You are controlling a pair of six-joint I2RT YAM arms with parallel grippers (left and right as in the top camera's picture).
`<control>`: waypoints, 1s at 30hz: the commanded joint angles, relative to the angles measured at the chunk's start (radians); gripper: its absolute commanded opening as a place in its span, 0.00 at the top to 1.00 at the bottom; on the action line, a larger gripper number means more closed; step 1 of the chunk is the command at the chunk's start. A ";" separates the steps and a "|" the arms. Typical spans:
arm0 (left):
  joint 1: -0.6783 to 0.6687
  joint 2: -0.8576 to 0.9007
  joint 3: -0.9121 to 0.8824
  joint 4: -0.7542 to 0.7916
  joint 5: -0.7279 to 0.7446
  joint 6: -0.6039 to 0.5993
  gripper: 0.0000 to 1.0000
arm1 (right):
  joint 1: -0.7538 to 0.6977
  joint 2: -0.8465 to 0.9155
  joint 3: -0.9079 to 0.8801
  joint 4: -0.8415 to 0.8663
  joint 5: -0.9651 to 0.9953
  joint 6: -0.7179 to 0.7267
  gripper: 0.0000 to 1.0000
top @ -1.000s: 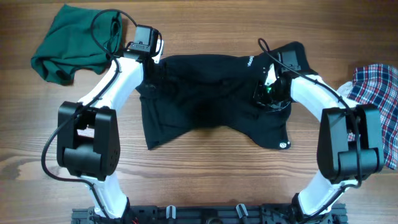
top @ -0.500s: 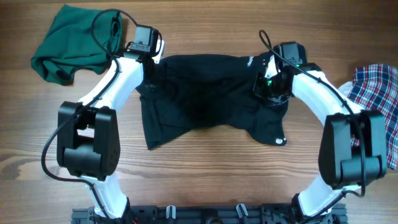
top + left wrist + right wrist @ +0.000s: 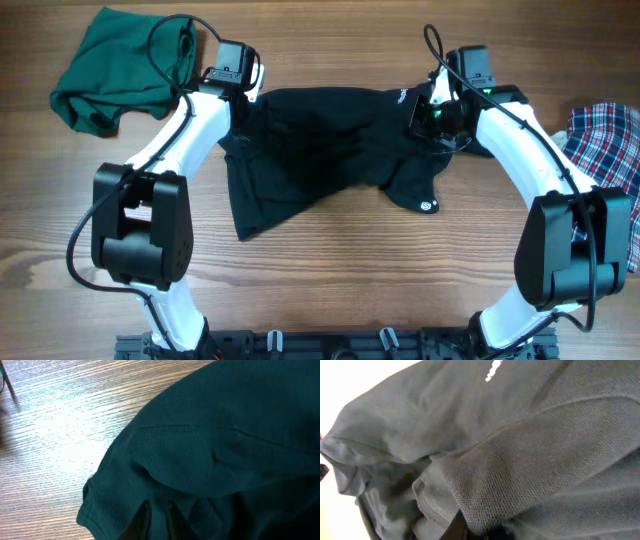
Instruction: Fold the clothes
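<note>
One grip: left end effector (image 3: 158, 506) is nearly shut but empty, and right end effector (image 3: 432, 118) is pinched shut on a far edge of the black top (image 3: 320, 160). It lies rumpled and unfolded. The green garment (image 3: 115, 65) is crumpled to its far left, the plaid garment (image 3: 605, 150) to its right. Folding looks barely begun. The tabletop (image 3: 330, 280) is wood-grain; no room shows.

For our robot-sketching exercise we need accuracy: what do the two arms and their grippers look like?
Both the left arm and right arm have smooth white curved links joined by bulky black motor housings. Thin black cables loop off each wrist. A small green light glows at the right wrist. The left gripper has slim dark fingers.
</note>
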 commanded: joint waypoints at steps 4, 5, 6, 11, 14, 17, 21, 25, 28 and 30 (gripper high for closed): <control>0.002 0.009 0.000 0.003 0.009 0.015 0.89 | 0.005 -0.031 0.023 -0.062 0.032 -0.003 0.96; 0.002 0.009 0.000 0.003 0.009 0.015 0.88 | 0.005 -0.031 0.023 -0.064 0.032 -0.002 0.96; 0.002 0.009 0.000 0.004 0.009 0.015 0.89 | 0.005 -0.031 0.023 -0.064 0.031 0.000 0.96; 0.002 0.009 0.000 0.004 0.008 0.015 0.89 | 0.005 -0.031 0.023 0.018 -0.050 -0.002 0.96; 0.002 0.009 0.000 0.004 0.008 0.015 0.89 | 0.005 -0.031 0.023 0.035 -0.052 0.000 0.96; 0.002 0.009 0.000 0.005 0.008 0.015 0.89 | -0.009 -0.031 0.023 0.113 -0.108 0.002 0.96; 0.002 0.009 0.000 0.008 0.008 0.015 0.89 | -0.047 -0.031 0.023 0.325 -0.174 0.079 0.96; 0.002 0.009 0.000 0.008 0.009 0.015 0.90 | -0.071 -0.030 0.023 0.535 -0.117 0.111 0.96; 0.001 0.009 0.000 0.006 0.016 0.015 0.94 | -0.071 -0.025 0.023 0.600 -0.007 0.099 0.96; -0.001 0.009 0.000 0.006 0.024 0.015 0.94 | -0.071 -0.011 0.023 0.627 0.040 0.086 0.96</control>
